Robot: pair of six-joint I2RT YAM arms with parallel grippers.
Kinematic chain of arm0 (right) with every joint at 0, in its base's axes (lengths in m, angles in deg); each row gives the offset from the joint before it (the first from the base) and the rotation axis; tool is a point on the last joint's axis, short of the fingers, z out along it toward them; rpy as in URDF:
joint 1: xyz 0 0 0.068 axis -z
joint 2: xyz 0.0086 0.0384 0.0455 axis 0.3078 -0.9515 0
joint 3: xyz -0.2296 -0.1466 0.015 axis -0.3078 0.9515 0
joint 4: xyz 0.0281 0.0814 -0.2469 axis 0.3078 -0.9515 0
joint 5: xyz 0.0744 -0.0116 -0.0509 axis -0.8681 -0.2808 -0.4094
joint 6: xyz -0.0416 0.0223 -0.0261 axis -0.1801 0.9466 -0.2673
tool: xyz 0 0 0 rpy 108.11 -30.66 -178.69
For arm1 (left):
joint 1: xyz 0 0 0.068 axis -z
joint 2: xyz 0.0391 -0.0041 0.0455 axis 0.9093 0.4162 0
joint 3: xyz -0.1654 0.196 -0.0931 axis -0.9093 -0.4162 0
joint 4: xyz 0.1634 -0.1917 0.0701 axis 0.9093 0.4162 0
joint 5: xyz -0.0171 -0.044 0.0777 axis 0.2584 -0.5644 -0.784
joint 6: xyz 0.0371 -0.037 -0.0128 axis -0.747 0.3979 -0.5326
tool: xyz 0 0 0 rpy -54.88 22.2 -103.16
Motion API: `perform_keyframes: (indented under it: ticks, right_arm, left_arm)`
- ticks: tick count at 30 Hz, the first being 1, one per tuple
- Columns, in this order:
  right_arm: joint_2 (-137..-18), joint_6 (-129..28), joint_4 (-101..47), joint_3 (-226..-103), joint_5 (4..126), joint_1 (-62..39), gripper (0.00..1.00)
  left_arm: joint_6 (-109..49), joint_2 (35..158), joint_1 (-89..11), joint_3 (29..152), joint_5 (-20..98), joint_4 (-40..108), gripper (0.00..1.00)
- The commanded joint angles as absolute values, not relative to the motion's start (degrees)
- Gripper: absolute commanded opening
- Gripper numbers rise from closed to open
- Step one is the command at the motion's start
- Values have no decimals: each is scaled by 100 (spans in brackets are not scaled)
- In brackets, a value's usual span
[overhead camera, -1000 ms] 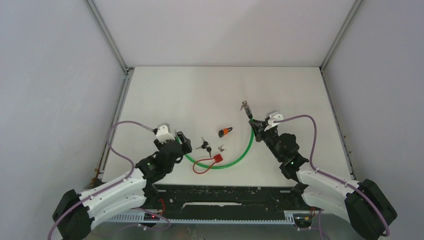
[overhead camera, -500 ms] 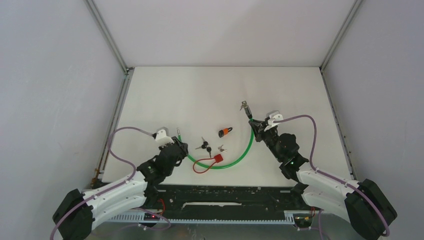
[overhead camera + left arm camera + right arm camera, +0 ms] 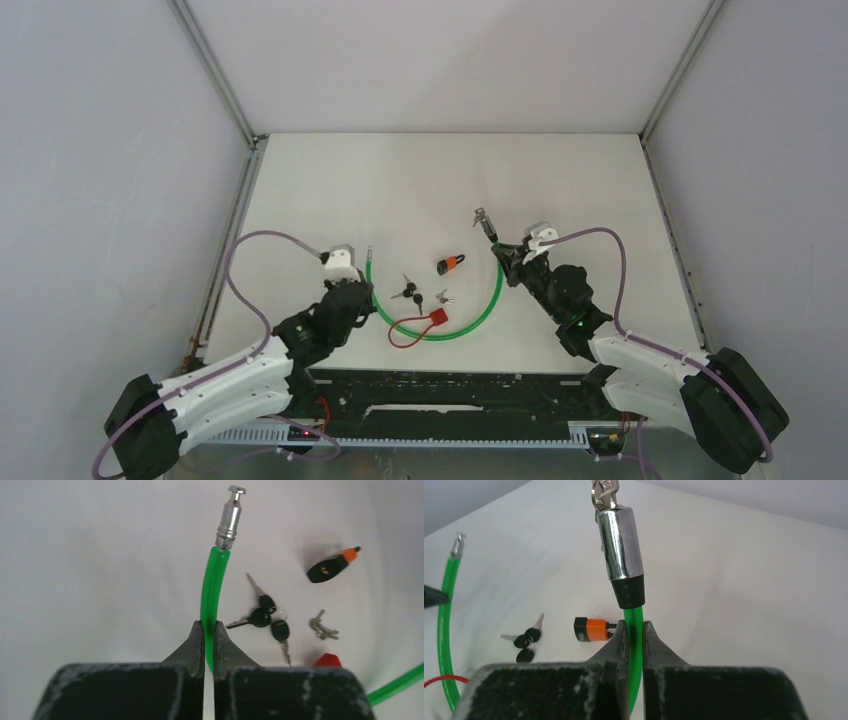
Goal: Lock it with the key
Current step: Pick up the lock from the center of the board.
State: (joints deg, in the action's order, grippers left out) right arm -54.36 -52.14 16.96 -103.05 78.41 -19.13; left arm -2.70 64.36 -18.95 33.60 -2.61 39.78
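A green cable lock (image 3: 480, 315) curves across the table between my two grippers. My left gripper (image 3: 209, 630) is shut on the cable a little below its silver pin end (image 3: 231, 517); in the top view this gripper (image 3: 362, 288) sits at the cable's left end. My right gripper (image 3: 635, 627) is shut on the cable just under the chrome lock barrel (image 3: 621, 542), holding it upright. A key (image 3: 603, 492) on a ring sticks out of the barrel's top. In the top view the barrel (image 3: 487, 222) points up-left of the right gripper (image 3: 503, 250).
An orange and black padlock (image 3: 451, 264) lies between the cable ends. Black-headed keys (image 3: 407, 292) and small silver keys (image 3: 443, 297) lie inside the loop. A red tag (image 3: 436, 318) with a red wire loop rests against the cable's bottom curve.
My left gripper closed on the cable near the pin end, and the pin now points away from the arm. The right gripper shifted slightly left with the barrel.
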Motion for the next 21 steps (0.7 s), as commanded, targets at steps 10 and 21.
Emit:
perform_keyframes:
  ticks: [10,21]
  right_arm:
    - [-6037,-4580,2548,-10658,6229,-1612,0]
    - [-6328,-4337,2775,-10808,5247,-1505,0]
  left_arm:
    - [-300,7256,193,6212,-2568,7153,0]
    - [683,7699,1517,6835,-3706,8542,0]
